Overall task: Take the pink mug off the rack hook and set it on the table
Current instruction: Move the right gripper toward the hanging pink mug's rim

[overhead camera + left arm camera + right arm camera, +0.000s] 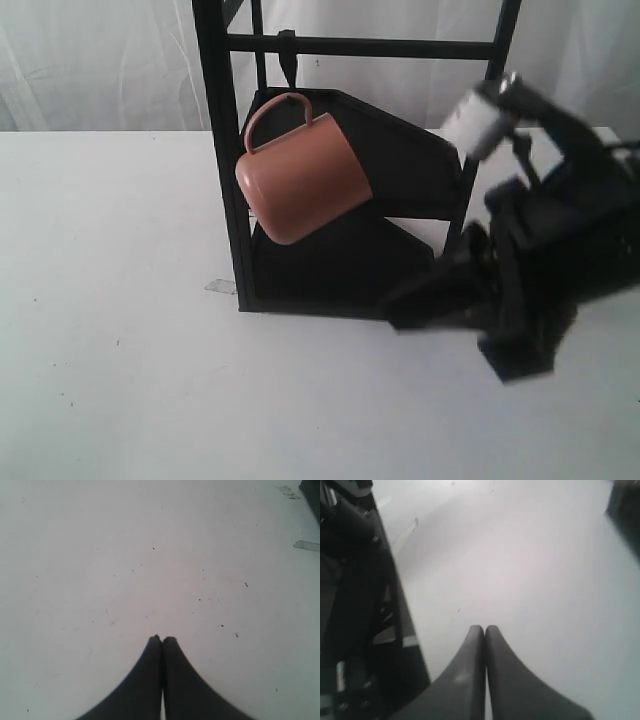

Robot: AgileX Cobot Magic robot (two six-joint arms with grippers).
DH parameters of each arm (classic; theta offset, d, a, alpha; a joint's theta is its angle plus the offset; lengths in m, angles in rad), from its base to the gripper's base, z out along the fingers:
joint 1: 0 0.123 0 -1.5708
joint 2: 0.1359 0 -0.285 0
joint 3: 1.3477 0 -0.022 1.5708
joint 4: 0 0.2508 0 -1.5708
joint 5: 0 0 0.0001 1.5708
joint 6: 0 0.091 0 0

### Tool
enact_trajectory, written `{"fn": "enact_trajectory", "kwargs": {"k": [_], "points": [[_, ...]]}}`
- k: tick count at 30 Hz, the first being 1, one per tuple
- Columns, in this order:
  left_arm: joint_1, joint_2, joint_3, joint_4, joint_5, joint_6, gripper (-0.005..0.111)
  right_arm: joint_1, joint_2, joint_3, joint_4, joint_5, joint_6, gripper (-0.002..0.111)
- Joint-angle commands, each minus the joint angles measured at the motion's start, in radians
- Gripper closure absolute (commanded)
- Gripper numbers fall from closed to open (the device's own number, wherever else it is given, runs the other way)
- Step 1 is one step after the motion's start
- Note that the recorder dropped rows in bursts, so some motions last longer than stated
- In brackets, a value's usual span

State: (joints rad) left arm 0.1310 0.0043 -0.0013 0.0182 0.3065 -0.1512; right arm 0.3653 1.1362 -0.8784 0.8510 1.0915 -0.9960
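The pink mug (300,180) hangs tilted by its thin loop handle from the rack hook (287,58) on the top crossbar of the black rack (225,160). My right arm is a dark blur at the rack's right side, its gripper (405,305) low by the rack's base and apart from the mug. In the right wrist view that gripper (484,628) is shut and holds nothing, above the white table (530,570). My left gripper (161,639) is also shut and empty over bare table (150,555); it is out of the exterior view.
Dark angled shelves (400,150) sit behind and below the mug. A small piece of clear tape (220,287) lies by the rack's front foot, and two tape bits (306,545) show in the left wrist view. A dark blurred structure (355,605) stands close beside the right gripper.
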Motion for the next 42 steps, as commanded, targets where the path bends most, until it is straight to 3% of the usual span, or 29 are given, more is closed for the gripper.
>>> {"fn": "enact_trajectory", "kwargs": {"k": [1, 8, 11, 13, 16, 18, 20, 26, 31, 42], "points": [[-0.004, -0.004, 0.001, -0.001, 0.031, -0.005, 0.107, 0.006, -0.001, -0.120, -0.013, -0.174, 0.026, 0.108], [-0.004, -0.004, 0.001, -0.001, 0.031, -0.005, 0.107, 0.006, 0.012, -0.097, 0.028, -0.218, -0.074, 0.107], [-0.004, -0.004, 0.001, -0.001, 0.031, -0.005, 0.107, 0.006, 0.012, -0.095, 0.039, -0.225, -0.101, 0.099], [-0.004, -0.004, 0.001, -0.001, 0.031, -0.005, 0.107, 0.006, 0.012, -0.095, 0.056, -0.233, -0.107, 0.089], [-0.004, -0.004, 0.001, -0.001, 0.031, -0.005, 0.107, 0.006, 0.016, -0.078, 0.092, -0.305, -0.121, 0.059], [-0.004, -0.004, 0.001, -0.001, 0.031, -0.005, 0.107, 0.013, 0.032, -0.037, 0.221, -0.357, -0.128, 0.038], [-0.004, -0.004, 0.001, -0.001, 0.031, -0.005, 0.107, 0.033, 0.048, -0.028, 0.248, -0.361, -0.209, 0.031], [-0.004, -0.004, 0.001, -0.001, 0.031, -0.005, 0.107, 0.045, 0.111, -0.028, 0.269, -0.563, -0.418, 0.032], [-0.004, -0.004, 0.001, -0.001, 0.031, -0.005, 0.107, 0.046, 0.207, -0.028, 0.464, -0.444, -0.589, 0.032], [-0.004, -0.004, 0.001, -0.001, 0.031, -0.005, 0.107, 0.046, 0.231, -0.028, 0.490, -0.260, -0.658, 0.032]]}}
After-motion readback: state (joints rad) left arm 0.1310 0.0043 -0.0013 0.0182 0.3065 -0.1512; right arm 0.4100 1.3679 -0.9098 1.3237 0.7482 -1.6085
